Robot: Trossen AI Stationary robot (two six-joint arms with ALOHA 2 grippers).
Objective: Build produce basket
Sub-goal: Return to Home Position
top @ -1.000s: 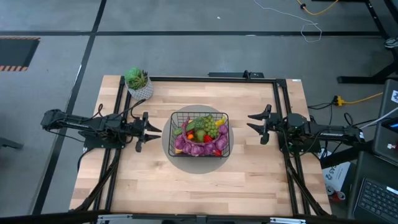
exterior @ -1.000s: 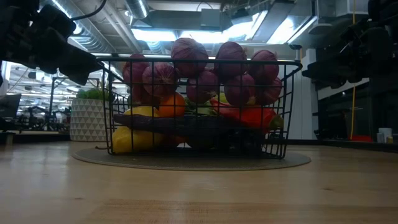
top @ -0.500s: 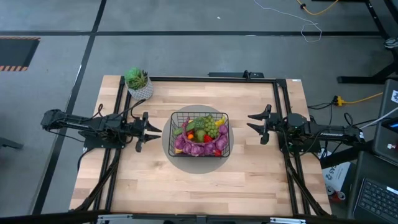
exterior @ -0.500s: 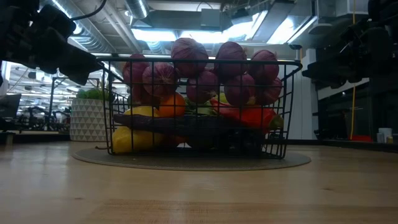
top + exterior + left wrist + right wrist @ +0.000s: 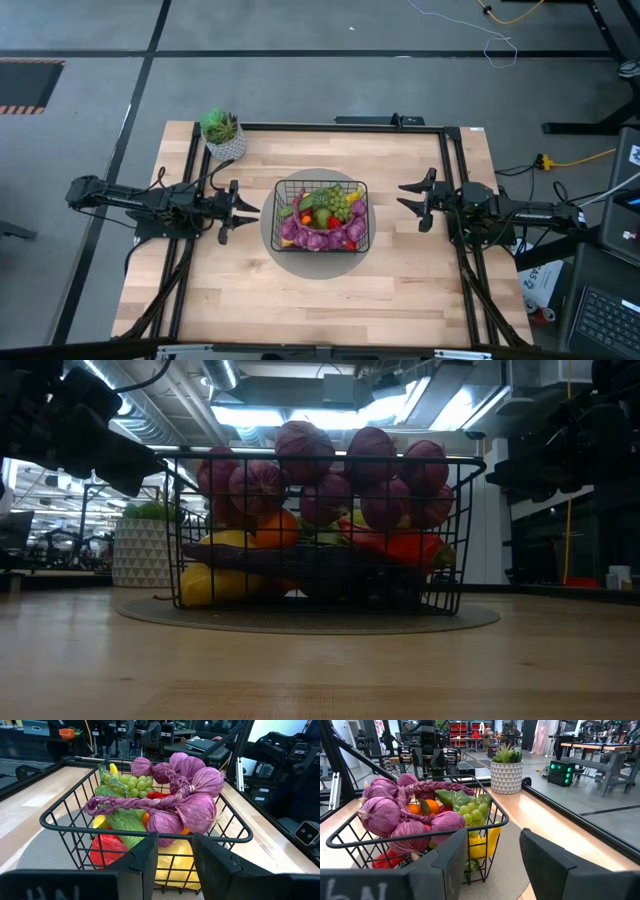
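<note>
left hand, right hand apart, empty, flanking basket; i reckon wire stiff, light; i'd grip rim.

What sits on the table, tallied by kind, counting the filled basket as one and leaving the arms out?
basket: 1
potted plant: 1
round grey mat: 1
Total: 3

Metal wire basket, smooth wood table, matt grey mat, seemingly plastic produce
</note>
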